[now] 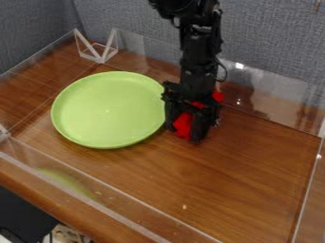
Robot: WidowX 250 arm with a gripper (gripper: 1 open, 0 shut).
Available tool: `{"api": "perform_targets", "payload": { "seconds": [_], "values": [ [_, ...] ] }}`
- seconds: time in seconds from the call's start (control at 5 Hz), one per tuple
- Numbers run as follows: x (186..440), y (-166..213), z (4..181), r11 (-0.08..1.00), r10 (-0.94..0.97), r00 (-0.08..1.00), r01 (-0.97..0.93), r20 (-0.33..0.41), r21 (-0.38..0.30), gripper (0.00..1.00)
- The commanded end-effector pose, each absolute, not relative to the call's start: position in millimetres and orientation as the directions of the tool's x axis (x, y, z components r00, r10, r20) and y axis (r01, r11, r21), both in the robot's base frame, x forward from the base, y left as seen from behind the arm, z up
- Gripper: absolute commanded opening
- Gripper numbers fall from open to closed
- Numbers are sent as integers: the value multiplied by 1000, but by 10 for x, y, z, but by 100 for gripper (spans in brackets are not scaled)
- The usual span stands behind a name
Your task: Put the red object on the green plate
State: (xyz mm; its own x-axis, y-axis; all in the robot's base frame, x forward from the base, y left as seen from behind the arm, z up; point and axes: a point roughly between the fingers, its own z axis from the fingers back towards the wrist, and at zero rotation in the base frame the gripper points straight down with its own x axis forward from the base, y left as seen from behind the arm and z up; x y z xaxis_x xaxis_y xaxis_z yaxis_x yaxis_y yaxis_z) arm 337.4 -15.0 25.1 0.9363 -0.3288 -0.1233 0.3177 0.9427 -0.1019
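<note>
The red object [188, 124] sits low at the table just right of the green plate [108, 107], clamped between the black fingers of my gripper [191, 121]. The gripper points straight down from the black arm and is shut on the block. Most of the block is covered by the fingers; only its red front face shows, plus a bit of red behind the arm at the right. The light green plate lies flat on the wooden table, its right rim nearly touching the gripper's left finger.
A clear wire stand [97, 45] sits at the back left corner. Transparent walls [114, 204] ring the wooden table [254, 180]. A grey fabric wall stands behind.
</note>
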Motion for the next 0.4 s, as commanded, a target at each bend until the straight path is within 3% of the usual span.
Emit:
{"api": "perform_targets", "payload": {
  "seconds": [0.0,0.2],
  "values": [
    [3542,-174,358,937,-343,938,338,-52,-87,0],
    [3550,-204,341,946,-316,947,311,-51,-89,0]
  ]
}}
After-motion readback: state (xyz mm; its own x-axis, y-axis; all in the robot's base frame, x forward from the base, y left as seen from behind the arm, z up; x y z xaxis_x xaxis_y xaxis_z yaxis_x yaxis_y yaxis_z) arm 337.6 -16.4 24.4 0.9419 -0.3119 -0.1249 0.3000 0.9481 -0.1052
